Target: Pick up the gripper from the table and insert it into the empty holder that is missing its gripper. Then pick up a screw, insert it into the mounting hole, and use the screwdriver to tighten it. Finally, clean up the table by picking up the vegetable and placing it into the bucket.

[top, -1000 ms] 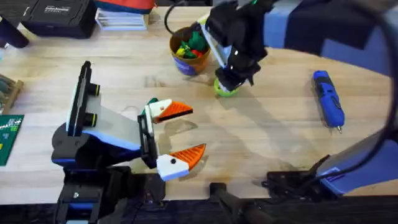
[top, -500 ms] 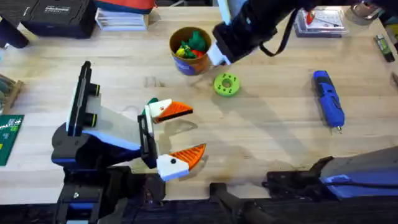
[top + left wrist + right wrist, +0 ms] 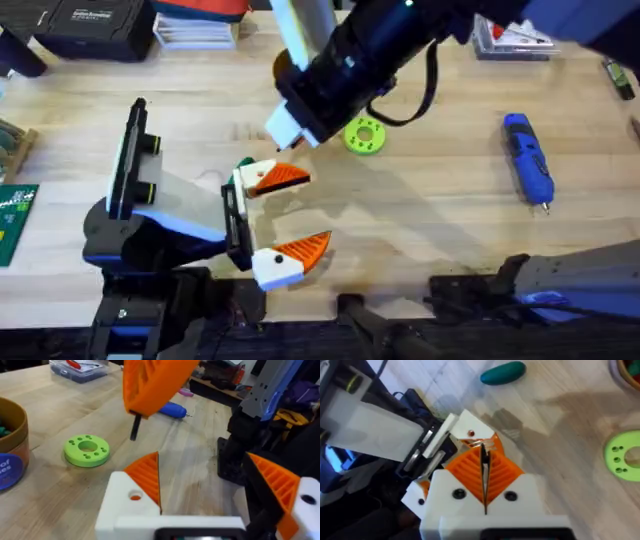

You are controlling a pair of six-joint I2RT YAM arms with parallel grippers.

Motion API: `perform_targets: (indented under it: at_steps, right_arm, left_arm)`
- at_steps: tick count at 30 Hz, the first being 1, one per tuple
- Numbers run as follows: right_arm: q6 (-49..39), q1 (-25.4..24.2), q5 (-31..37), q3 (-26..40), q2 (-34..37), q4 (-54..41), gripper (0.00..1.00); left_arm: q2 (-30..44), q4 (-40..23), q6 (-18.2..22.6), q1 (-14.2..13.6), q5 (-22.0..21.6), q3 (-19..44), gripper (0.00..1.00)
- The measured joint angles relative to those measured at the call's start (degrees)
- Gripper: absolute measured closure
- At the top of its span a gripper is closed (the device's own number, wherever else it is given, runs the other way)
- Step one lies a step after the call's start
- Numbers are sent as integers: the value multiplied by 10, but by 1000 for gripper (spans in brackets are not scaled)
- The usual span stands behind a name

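My right gripper (image 3: pixel 287 140) reaches in from the upper right and hangs just above the upper finger of my left gripper (image 3: pixel 300 215). Its orange pads (image 3: pixel 470 472) are shut on a thin dark screw (image 3: pixel 134 427) that points down. My left gripper (image 3: pixel 202 460) stands open, and its white finger base has a small mounting hole (image 3: pixel 135 496). The dark-green vegetable (image 3: pixel 503 372) lies on the table beside that finger. The blue screwdriver (image 3: pixel 527 160) lies at the right. The brown bucket (image 3: pixel 10 445) stands behind my right arm, mostly hidden in the overhead view.
A lime-green disc with holes (image 3: pixel 363 135) lies right of my right gripper. A clear box (image 3: pixel 515 35) sits at the back right, a black case (image 3: pixel 90 25) at the back left. A green board (image 3: pixel 12 220) lies at the left edge.
My right gripper has left the green disc and swung left and forward, arriving over my left gripper's upper finger. My left arm has stayed still.
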Motion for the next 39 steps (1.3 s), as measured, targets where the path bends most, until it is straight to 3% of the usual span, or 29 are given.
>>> perform_targets:
  at_steps: [14,39]
  right_arm:
    - [35,34,-2,0,17,12,995]
    - [41,51,5,0,35,23,995]
  left_arm:
    - [0,0,67,0,0,0,15]
    - [0,0,74,0,0,0,15]
